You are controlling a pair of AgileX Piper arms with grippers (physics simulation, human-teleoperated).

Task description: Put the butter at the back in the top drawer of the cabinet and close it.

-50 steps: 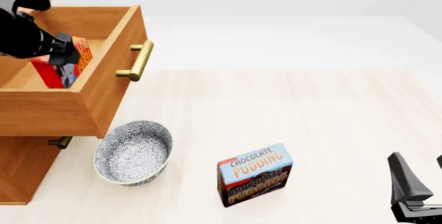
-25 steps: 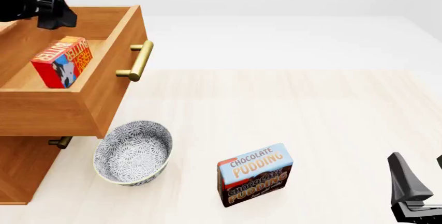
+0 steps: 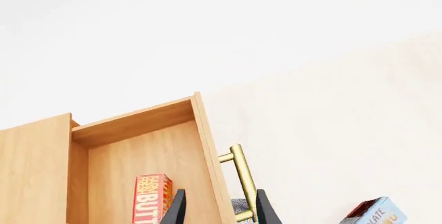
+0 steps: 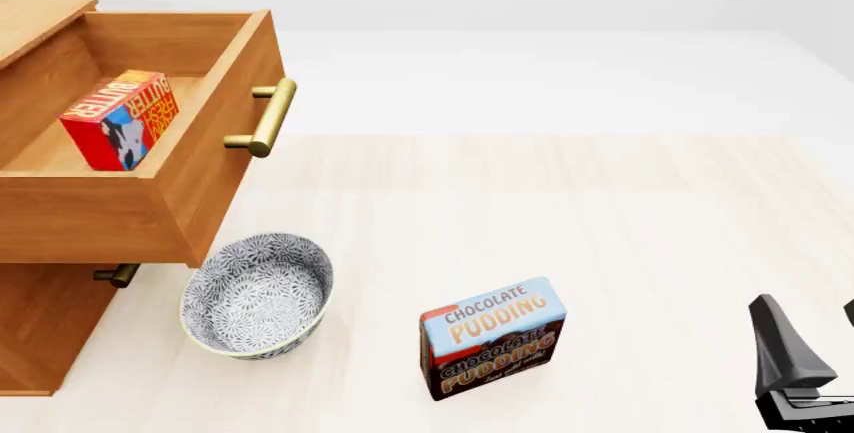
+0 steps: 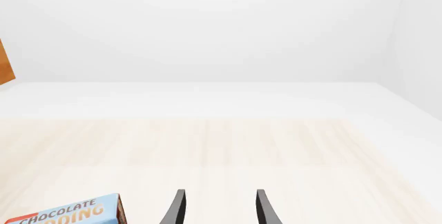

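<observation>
Butter (image 4: pixel 118 120) standing inside the open top drawer (image 4: pixel 220 168), left of frame. Brass handle (image 4: pixel 268 117) below and right of left gripper (image 3: pixel 216 209), fingers apart and empty, the nearer arm. Right gripper (image 5: pixel 217 207) spread, lower right.

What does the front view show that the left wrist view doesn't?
Only the front view shows the whole patterned bowl, the lower drawer's handle and the right tool. Only the left wrist view shows the left tool with its fingers apart. Both show the butter in the open top drawer, its brass handle, and the pudding box.
</observation>
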